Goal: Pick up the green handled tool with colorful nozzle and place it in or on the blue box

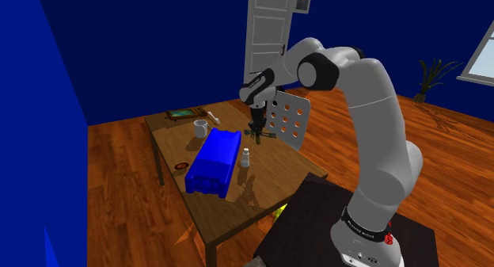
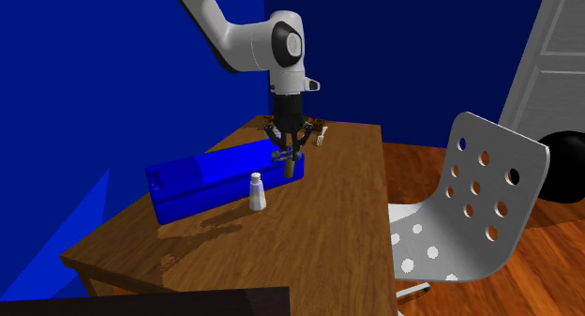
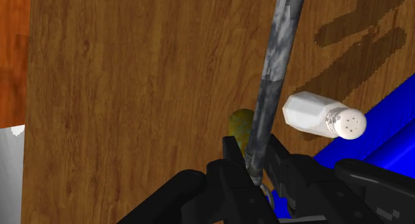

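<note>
My black gripper (image 1: 255,129) hangs above the wooden table (image 1: 237,211), just past the blue box's (image 1: 214,161) far right corner in the shoulder view. It is shut on the tool (image 3: 275,80). The tool's mottled grey shaft runs out from between the fingers, and a green-yellow end (image 3: 239,123) sits behind them. In the second exterior view the gripper (image 2: 287,151) holds the tool (image 2: 292,164) over the end of the long blue box (image 2: 202,183).
A white shaker (image 1: 245,157) stands beside the box, to one side of the tool (image 2: 255,192) (image 3: 324,114). A mug (image 1: 200,128) and a framed tray (image 1: 184,113) sit at the table's far end. A white perforated chair (image 2: 469,197) stands close to the table.
</note>
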Action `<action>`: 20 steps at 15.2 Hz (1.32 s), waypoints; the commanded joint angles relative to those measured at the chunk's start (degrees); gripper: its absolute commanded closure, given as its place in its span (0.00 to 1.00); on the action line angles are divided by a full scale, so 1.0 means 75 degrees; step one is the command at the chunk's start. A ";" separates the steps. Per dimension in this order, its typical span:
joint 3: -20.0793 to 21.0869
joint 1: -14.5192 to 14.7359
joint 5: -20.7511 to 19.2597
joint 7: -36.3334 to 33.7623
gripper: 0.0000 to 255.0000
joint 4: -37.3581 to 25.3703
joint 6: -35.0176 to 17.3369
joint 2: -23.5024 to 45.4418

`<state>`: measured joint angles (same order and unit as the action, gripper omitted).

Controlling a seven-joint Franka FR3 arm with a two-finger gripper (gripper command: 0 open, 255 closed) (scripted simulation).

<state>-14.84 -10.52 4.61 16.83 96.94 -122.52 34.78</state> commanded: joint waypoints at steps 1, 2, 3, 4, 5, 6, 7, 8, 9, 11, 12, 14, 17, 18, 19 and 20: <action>-0.0021 0.0020 -0.0030 -0.0013 1.00 -0.0024 0.0156 -0.0133; -0.0031 0.0027 -0.0044 -0.0017 1.00 -0.0038 0.0230 -0.0193; -0.0041 0.0034 -0.0058 -0.0020 1.00 -0.0054 0.0304 -0.0253; -0.0050 0.0041 -0.0072 -0.0024 1.00 -0.0071 0.0378 -0.0311; -0.0059 0.0047 -0.0086 -0.0027 1.00 -0.0090 0.0454 -0.0369; -0.0068 0.0053 -0.0099 -0.0030 1.00 -0.0111 0.0530 -0.0425; -0.0077 0.0059 -0.0113 -0.0033 1.00 -0.0134 0.0606 -0.0480; -0.0085 0.0065 -0.0126 -0.0036 1.00 -0.0158 0.0684 -0.0534; -0.0094 0.0071 -0.0139 -0.0039 1.00 -0.0185 0.0762 -0.0587; -0.0109 0.0081 -0.0164 -0.0045 1.00 -0.0243 0.0920 -0.0689; -0.0113 0.0084 -0.0171 -0.0046 1.00 -0.0257 0.0959 -0.0715; -0.0020 0.0273 -0.0149 -0.0330 1.00 -0.0518 0.1114 -0.0595; 0.0117 0.0543 -0.0111 -0.0745 1.00 -0.0990 0.1374 -0.0364; 0.0162 0.0630 -0.0097 -0.0880 1.00 -0.1172 0.1469 -0.0272; 0.0207 0.0714 -0.0083 -0.1014 1.00 -0.1366 0.1569 -0.0173; 0.0250 0.0796 -0.0068 -0.1147 1.00 -0.1574 0.1674 -0.0065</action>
<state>-13.30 -5.13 3.96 9.28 87.39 -111.25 33.29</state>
